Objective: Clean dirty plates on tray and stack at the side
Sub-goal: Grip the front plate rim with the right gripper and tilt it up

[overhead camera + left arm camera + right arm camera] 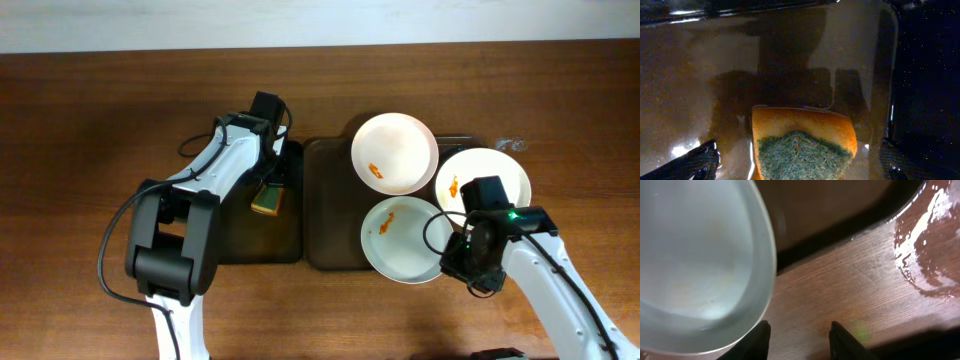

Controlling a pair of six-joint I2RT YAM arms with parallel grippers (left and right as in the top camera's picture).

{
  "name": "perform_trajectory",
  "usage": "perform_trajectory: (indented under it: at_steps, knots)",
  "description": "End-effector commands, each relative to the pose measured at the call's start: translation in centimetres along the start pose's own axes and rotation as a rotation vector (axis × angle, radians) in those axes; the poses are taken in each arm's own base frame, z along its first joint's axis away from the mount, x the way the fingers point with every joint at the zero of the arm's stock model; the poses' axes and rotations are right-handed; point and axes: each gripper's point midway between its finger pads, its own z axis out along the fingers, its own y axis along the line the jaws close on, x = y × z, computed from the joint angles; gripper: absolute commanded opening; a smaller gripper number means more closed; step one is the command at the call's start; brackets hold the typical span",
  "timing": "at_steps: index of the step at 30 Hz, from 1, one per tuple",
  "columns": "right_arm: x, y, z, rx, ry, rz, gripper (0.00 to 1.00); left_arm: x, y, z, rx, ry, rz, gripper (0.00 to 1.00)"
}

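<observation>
On a dark wooden table (100, 100), three round white shallow plates (393, 152) smeared with orange sauce crowd the large brown low-rimmed tray (325, 200), none yet stacked aside. The left gripper (795, 167) hangs spread wide astride an orange sponge with a green scouring face (802, 145) in a narrow black tray (260, 240), apparently to fetch it for wiping. The right gripper (802, 342), jaws apart and empty, sits at the rim of the nearest plate (690, 255), seemingly to steady it.

Orange sponge (267, 199), green scrub side, lying in narrow black tray (283, 242); wooden table (80, 120) underneath, wet patch (925, 255) on it.
</observation>
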Motion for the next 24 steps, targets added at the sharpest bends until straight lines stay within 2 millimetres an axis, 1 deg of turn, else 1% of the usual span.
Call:
perform_trajectory:
  at_steps: [1, 2, 4, 6, 7, 8, 9, 10, 11, 12, 13, 15, 16, 18, 20, 21, 22, 24]
  knots:
    - [-0.4, 0.6, 1.3, -0.023, -0.003, 0.058, 0.38, 0.3, -0.1, 0.4, 0.009, 0.014, 0.003, 1.00]
    - [-0.8, 1.3, 1.6, -0.059, -0.017, 0.055, 0.38, 0.3, -0.1, 0.4, 0.009, 0.014, 0.003, 1.00]
    - [-0.8, 1.3, 1.7, -0.058, -0.018, 0.071, 0.37, 0.3, -0.1, 0.4, 0.009, 0.015, 0.003, 1.00]
    - [-0.4, 0.9, 2.4, -0.051, -0.012, 0.100, 0.37, 0.3, -0.1, 0.4, 0.009, 0.015, 0.003, 1.00]
    - [-0.4, 0.9, 2.9, -0.055, -0.015, 0.104, 0.37, 0.3, -0.1, 0.4, 0.009, 0.015, 0.003, 1.00]
    - [-0.4, 1.1, 3.9, -0.074, -0.027, 0.102, 0.37, 0.3, -0.1, 0.4, 0.009, 0.014, 0.003, 1.00]
    - [-0.4, 1.2, 4.6, -0.090, -0.032, 0.101, 0.35, 0.3, -0.1, 0.4, 0.009, 0.014, 0.003, 1.00]
    - [-0.2, 1.1, 5.0, -0.095, -0.034, 0.100, 0.25, 0.3, -0.1, 0.4, 0.009, 0.014, 0.003, 1.00]
    - [-0.3, 1.1, 5.1, -0.095, -0.036, 0.100, 0.13, 0.3, -0.1, 0.4, 0.009, 0.015, 0.003, 1.00]
    - [-0.3, 1.2, 5.0, -0.100, -0.036, 0.099, 0.09, 0.3, -0.1, 0.4, 0.009, 0.015, 0.003, 1.00]
    - [-0.3, 1.3, 4.6, -0.096, -0.033, 0.075, 0.04, 0.3, -0.1, 0.4, 0.009, 0.014, 0.003, 1.00]
    - [-0.7, 1.5, 3.5, -0.091, -0.036, -0.025, 0.04, 0.3, -0.1, 0.4, 0.009, 0.014, 0.003, 1.00]
    - [-1.1, 1.8, 2.1, -0.086, -0.040, -0.102, 0.04, 0.3, -0.1, 0.4, 0.009, 0.014, 0.003, 1.00]
    - [-1.8, 2.4, 0.0, -0.092, -0.058, -0.203, 0.04, 0.3, 0.0, 0.4, 0.008, 0.014, 0.003, 1.00]
    - [-2.7, 3.1, -0.9, -0.107, -0.091, -0.256, 0.04, 0.3, 0.1, 0.4, 0.002, 0.013, 0.003, 0.99]
    - [-3.0, 3.3, -1.0, -0.115, -0.109, -0.275, 0.04, 0.3, 0.3, 0.4, -0.013, 0.011, 0.004, 0.84]
    - [-3.2, 3.4, -1.0, -0.118, -0.114, -0.276, 0.04, 0.3, 0.6, 0.4, -0.029, 0.010, 0.004, 0.60]
    - [-3.6, 3.8, -1.1, -0.129, -0.134, -0.277, 0.04, 0.3, 0.6, 0.4, -0.029, 0.012, 0.004, 0.45]
